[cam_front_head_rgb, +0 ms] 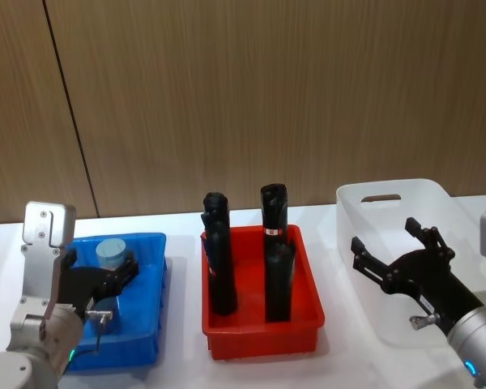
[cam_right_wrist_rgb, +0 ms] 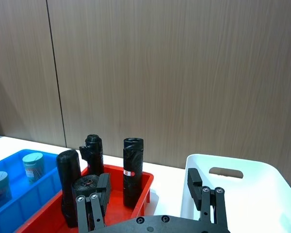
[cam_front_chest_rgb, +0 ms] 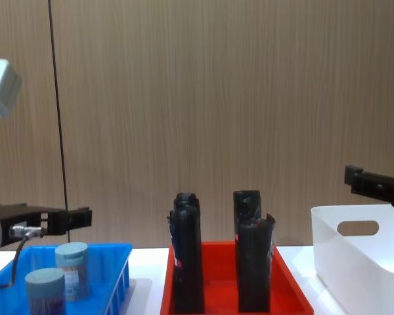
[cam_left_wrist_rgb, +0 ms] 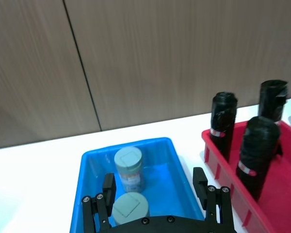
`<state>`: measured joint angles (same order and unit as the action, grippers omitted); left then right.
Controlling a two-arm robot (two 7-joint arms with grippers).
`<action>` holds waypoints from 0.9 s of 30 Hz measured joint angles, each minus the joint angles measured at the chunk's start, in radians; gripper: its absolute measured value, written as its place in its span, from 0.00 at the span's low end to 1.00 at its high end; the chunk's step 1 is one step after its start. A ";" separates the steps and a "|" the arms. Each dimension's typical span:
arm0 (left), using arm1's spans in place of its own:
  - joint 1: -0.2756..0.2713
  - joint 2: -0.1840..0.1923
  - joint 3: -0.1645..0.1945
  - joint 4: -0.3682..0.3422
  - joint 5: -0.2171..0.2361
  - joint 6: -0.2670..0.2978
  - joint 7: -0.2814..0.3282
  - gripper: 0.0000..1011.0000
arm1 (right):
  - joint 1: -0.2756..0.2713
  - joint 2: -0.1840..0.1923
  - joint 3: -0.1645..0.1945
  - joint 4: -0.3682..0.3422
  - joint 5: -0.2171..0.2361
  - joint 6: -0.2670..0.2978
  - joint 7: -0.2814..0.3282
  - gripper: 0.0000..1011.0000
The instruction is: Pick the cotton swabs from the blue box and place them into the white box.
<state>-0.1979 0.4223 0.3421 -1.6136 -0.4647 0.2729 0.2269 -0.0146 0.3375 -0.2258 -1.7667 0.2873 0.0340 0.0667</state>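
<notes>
Two swab tubs (cam_left_wrist_rgb: 129, 169) stand upright in the blue box (cam_front_head_rgb: 146, 308), one behind the other and close together, their pale lids up. The box sits at the left of the white table (cam_front_head_rgb: 178, 356). In the head view the far tub shows near the box's back wall, while the near one is mostly hidden under the arm.

The left gripper (cam_front_head_rgb: 117, 288) hangs over the blue box with its fingers (cam_left_wrist_rgb: 109, 183) spread wide — nothing is between the pads. From the chest view it sits above the lids, clear of both tubs. In the left wrist view the near tub lies low between the two fingers, and the far tub stands beyond it.

A red tray (cam_front_head_rgb: 259, 336) sits in the middle, just beside the blue box, and holds four tall black cylinders (cam_front_head_rgb: 219, 259), all upright.

The white box (cam_front_head_rgb: 421, 188) stands at the right, near the red tray, with its oval handle cutout in the far wall. No tub can be seen inside it. The right gripper (cam_front_head_rgb: 382, 235) hovers over the box's near left part, above the rim, its fingers also apart and holding nothing. The right wrist view looks past those fingers at the white box, the red tray and, farther off, both tubs in the blue box.
</notes>
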 joint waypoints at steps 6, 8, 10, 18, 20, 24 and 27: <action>-0.028 -0.021 -0.011 0.053 -0.031 0.037 0.017 0.99 | 0.000 0.000 0.000 0.000 0.000 0.000 0.000 0.99; -0.036 -0.026 -0.013 0.068 -0.036 0.043 0.017 0.99 | 0.000 0.000 0.000 0.000 0.000 0.000 0.000 0.99; -0.046 -0.033 -0.016 0.088 -0.041 0.053 0.017 0.99 | 0.000 0.000 0.000 0.000 0.000 0.000 0.000 0.99; -0.079 -0.053 -0.023 0.150 -0.055 0.084 0.005 0.99 | 0.000 0.000 0.000 0.000 0.000 0.000 0.000 0.99; -0.085 -0.058 -0.025 0.165 -0.060 0.093 0.002 0.99 | 0.000 0.000 0.000 0.000 0.000 0.000 0.000 0.99; -0.095 -0.065 -0.029 0.185 -0.068 0.103 -0.001 0.99 | 0.000 0.000 0.000 0.000 0.000 0.000 0.000 0.99; -0.101 -0.070 -0.031 0.198 -0.075 0.113 -0.002 0.99 | 0.000 0.000 0.000 0.000 0.000 0.000 0.000 0.99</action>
<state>-0.2990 0.3528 0.3107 -1.4159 -0.5393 0.3855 0.2247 -0.0146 0.3374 -0.2258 -1.7668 0.2873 0.0341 0.0667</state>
